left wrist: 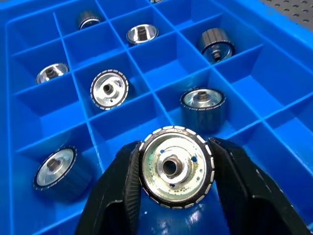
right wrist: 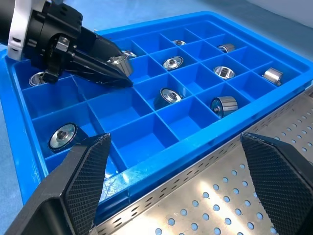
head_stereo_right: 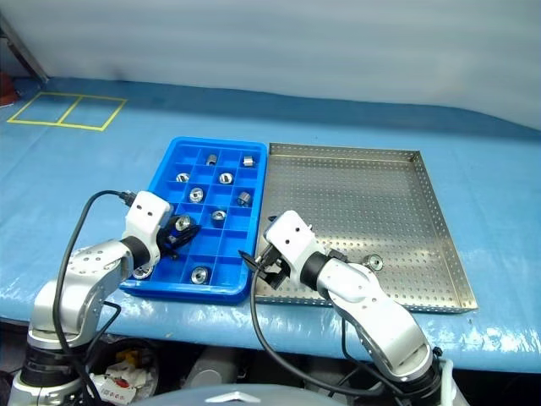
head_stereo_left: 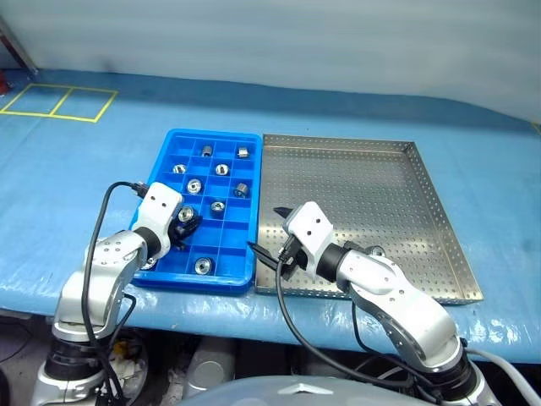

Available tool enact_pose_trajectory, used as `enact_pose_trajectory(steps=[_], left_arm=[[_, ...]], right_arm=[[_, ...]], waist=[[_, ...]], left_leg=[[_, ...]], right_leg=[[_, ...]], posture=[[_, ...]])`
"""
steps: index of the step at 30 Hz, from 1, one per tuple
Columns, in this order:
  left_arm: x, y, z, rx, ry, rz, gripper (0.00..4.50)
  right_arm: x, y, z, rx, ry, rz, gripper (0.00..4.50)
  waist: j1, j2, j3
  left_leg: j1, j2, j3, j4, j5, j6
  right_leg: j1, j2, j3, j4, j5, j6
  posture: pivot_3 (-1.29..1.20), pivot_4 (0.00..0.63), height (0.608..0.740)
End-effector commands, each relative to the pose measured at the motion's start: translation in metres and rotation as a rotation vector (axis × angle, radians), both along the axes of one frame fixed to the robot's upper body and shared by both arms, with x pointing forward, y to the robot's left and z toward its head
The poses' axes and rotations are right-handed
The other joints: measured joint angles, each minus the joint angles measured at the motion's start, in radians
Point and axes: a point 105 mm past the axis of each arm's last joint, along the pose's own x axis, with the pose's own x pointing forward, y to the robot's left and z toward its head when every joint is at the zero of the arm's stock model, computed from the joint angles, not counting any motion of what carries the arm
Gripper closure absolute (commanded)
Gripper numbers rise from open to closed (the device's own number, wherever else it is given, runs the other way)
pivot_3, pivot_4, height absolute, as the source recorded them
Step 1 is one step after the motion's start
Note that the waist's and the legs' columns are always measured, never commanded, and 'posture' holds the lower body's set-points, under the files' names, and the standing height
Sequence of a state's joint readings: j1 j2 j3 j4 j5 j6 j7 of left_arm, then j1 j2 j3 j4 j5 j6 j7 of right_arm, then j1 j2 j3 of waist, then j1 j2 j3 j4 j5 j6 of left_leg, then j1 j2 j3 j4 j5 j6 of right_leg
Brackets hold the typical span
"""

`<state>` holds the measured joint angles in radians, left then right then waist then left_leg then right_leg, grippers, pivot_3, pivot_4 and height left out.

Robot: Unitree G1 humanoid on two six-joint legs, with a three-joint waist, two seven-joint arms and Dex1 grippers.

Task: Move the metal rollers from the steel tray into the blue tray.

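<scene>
Blue sheeting covers the worktop (head_stereo_left: 84,169) where a metal roller (left wrist: 173,167) sits clenched in the left pincer (head_stereo_left: 183,222) above the blue tray (head_stereo_left: 173,279), other metal rollers (head_stereo_left: 218,205) filling compartments, one roller (head_stereo_right: 374,262) left in the steel tray (head_stereo_left: 439,211), right pincer (head_stereo_left: 269,230) released.

I'm looking down on a table (head_stereo_left: 355,110) covered with a wrinkled blue sheet, and its near edge runs across the bottom of my head view. Two trays lie directly on the sheet side by side with their long edges touching: the blue tray (head_stereo_left: 170,149) to my left and the wider steel tray (head_stereo_left: 439,211) to my right. Far off at the left corner of the cover I see yellow tape (head_stereo_left: 59,103) laid in a two-box outline.
</scene>
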<state>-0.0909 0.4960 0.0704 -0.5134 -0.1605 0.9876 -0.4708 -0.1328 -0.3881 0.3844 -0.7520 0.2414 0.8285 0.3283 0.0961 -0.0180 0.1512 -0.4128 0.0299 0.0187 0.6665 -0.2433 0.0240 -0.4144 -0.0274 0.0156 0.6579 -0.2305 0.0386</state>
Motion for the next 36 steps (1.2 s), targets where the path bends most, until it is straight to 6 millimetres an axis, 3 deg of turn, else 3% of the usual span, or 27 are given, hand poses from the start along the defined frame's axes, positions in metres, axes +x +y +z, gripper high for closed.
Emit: enact_pose_trajectory(steps=[1, 7, 15, 18, 24, 29, 36], left_arm=[[-0.001, 0.004, 0.012, 0.028, -0.045, 0.019, 2.65], [-0.004, 0.006, 0.001, 0.01, 0.026, 0.057, 2.65], [-0.008, 0.011, -0.005, 0.017, 0.079, 0.078, 0.02], [-0.006, 0.005, 0.002, -0.029, 0.049, 0.056, 0.02], [-0.004, -0.026, 0.036, -0.173, -0.094, -0.116, 0.02], [-0.006, -0.054, 0.048, -0.214, -0.124, -0.295, 0.02], [0.003, -0.085, 0.047, -0.222, -0.121, -0.438, 0.02]], right_arm=[[-0.001, 0.001, 0.007, 0.019, -0.029, 0.005, 0.0], [-0.002, 0.0, 0.006, 0.017, -0.024, 0.002, 0.0], [-0.004, -0.002, 0.004, 0.018, -0.016, -0.013, 0.0], [-0.005, -0.004, 0.004, 0.02, -0.015, -0.023, 0.0], [-0.005, -0.014, 0.008, 0.028, -0.027, -0.067, 0.0], [-0.001, -0.038, 0.013, 0.035, -0.041, -0.191, 0.0], [0.001, -0.087, 0.007, 0.004, -0.028, -0.448, 0.0]], waist=[[0.001, 0.0, 0.0], [-0.001, 0.0, 0.0], [-0.005, 0.0, 0.0], [-0.01, 0.0, 0.0], [-0.007, 0.0, 0.0], [-0.009, 0.0, 0.0], [-0.027, 0.0, 0.0]], left_leg=[[0.0, 0.0, 0.0, 0.0, 0.0, 0.0], [0.001, 0.001, 0.0, 0.0, 0.0, 0.0], [0.002, 0.001, 0.0, -0.002, 0.0, 0.0], [0.002, 0.002, 0.0, -0.002, 0.0, -0.001], [0.0, 0.001, -0.001, -0.002, 0.001, -0.001], [0.0, 0.0, -0.001, -0.002, 0.001, -0.001], [0.0, 0.0, 0.0, -0.002, 0.001, -0.001]], right_leg=[[0.0, 0.0, 0.0, 0.0, 0.0, 0.0], [0.0, 0.0, 0.0, 0.0, -0.001, -0.001], [0.0, 0.0, 0.0, 0.001, -0.001, -0.002], [0.0, 0.0, -0.001, 0.001, -0.001, -0.002], [-0.001, -0.001, -0.002, 0.0, -0.002, -0.002], [-0.001, -0.002, -0.002, 0.0, -0.001, -0.002], [-0.001, -0.001, -0.001, 0.0, -0.002, -0.002]], posture=[[0.28, 0.15, 0.74], [0.28, 0.15, 0.74], [0.26, 0.15, 0.74], [0.25, 0.15, 0.74], [0.24, 0.15, 0.74], [0.18, 0.15, 0.74], [0.1, 0.15, 0.74]])
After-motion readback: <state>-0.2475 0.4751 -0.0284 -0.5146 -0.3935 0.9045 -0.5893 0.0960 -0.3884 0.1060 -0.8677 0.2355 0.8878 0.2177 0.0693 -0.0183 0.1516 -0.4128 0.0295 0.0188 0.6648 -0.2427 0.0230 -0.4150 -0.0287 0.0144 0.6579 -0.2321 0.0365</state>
